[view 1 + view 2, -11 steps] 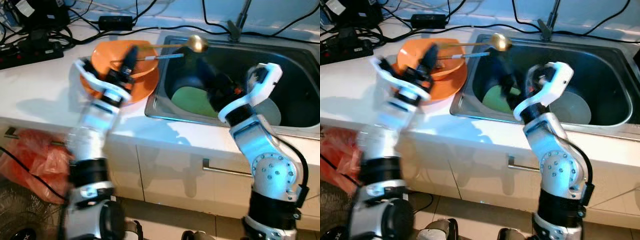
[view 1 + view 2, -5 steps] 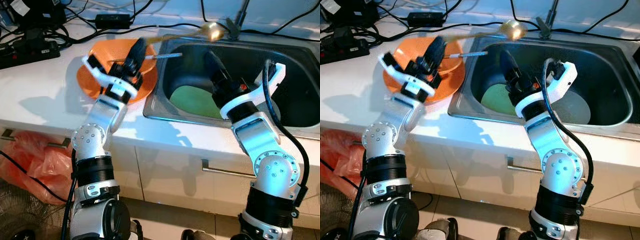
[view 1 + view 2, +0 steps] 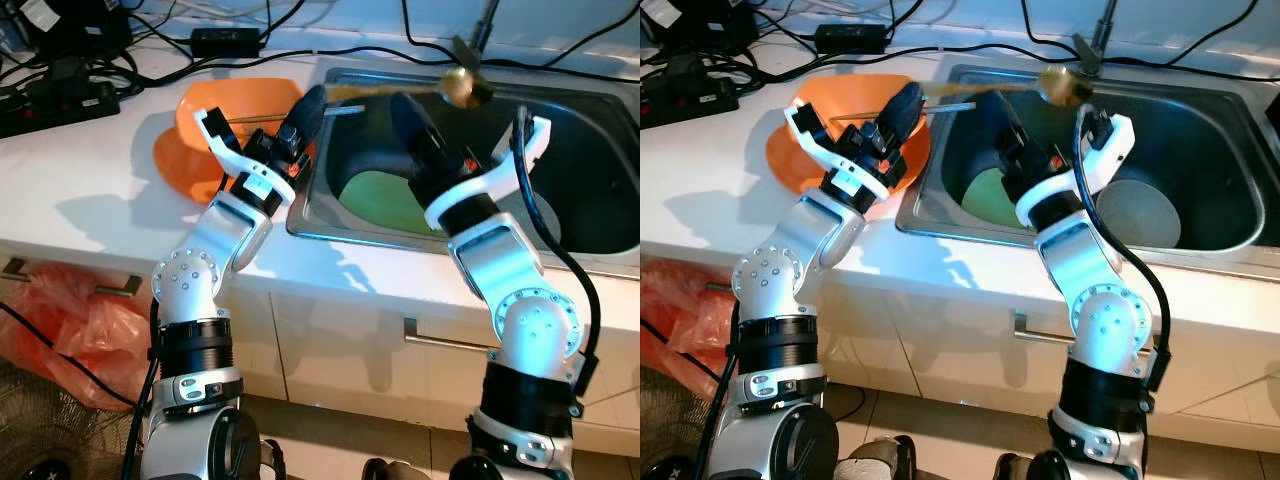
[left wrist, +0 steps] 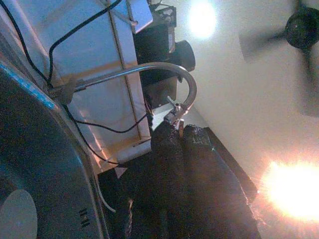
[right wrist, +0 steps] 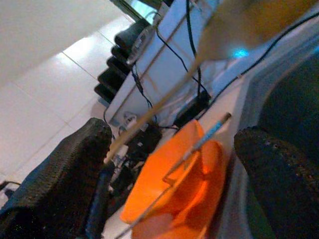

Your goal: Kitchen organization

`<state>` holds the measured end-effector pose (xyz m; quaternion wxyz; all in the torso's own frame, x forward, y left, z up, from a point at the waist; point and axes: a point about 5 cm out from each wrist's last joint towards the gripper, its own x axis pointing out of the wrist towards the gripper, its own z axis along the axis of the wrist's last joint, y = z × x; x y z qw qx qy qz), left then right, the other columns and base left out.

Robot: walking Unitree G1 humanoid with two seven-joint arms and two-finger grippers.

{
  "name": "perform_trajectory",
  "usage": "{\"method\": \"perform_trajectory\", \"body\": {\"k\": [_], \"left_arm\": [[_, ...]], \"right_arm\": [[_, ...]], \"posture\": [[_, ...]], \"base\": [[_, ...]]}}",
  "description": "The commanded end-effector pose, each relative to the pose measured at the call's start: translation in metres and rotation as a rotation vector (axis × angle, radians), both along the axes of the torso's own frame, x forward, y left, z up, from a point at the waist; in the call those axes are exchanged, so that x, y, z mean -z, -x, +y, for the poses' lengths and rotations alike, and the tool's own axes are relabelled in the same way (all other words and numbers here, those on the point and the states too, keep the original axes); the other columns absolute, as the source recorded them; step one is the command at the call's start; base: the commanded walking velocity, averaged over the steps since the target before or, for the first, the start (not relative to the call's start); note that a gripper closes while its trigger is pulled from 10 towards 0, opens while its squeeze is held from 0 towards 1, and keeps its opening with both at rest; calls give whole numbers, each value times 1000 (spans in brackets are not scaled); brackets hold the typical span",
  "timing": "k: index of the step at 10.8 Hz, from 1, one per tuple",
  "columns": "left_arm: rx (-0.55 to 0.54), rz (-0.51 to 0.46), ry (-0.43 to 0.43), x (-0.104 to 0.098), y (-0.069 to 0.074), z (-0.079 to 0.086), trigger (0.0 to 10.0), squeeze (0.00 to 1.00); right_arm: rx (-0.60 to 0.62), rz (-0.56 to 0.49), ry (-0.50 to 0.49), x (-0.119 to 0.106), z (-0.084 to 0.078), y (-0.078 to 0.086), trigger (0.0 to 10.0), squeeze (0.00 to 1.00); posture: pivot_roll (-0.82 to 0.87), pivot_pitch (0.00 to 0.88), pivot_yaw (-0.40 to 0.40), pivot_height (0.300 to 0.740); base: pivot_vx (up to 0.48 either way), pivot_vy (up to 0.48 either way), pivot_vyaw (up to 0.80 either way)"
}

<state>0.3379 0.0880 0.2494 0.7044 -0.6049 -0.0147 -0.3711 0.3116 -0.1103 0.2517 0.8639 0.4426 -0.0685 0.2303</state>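
The golden ladle (image 3: 461, 85) hangs at upper centre of the frame, above the sink (image 3: 600, 120), its long handle clamped in my left gripper (image 3: 305, 108) so it clears the orange bowl (image 3: 195, 125) on the surface. My right gripper (image 3: 410, 125) waits spread apart beneath it.

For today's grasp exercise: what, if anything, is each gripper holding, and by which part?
The left gripper holds the golden ladle by its handle end. The right gripper is open, holding nothing.

kitchen: steel sink (image 3: 560, 110), countertop (image 3: 90, 170)
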Motion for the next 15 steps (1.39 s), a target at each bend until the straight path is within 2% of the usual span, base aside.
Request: {"method": "perform_trajectory", "body": {"k": [1,2,3,4,5,9,15], "left_arm": [[77,33,86,7,11,-27,0,0],[68,42,80,10,11,-23,0,0],[73,45,84,10,13,-22,0,0],[111,38,102,8,16,-24,0,0],[171,44,145,7,20,-27,0,0],[188,59,145,9,22,-26,0,0],[178,91,115,16,20,-27,0,0]], "right_arm": [[4,-19,-30,-4,0,-1,10000,0],[9,-32,-43,-6,-2,-2,10000,0],[21,-31,-48,-5,-3,-5,1294,0],[29,-29,-61,-5,-4,-8,0,0],[46,-32,-96,-7,-3,-13,0,0],[80,-43,-159,-13,-7,-23,0,0],[129,-42,-196,-15,-17,-28,0,0]], "posture": [[65,122,30,740],[64,125,30,740],[66,127,30,740],[67,127,30,740],[69,126,32,740],[71,130,29,740],[67,127,32,740]], "base": [[0,0,0],[0,0,0],[0,0,0],[0,0,0],[0,0,0],[0,0,0],[0,0,0]]}}
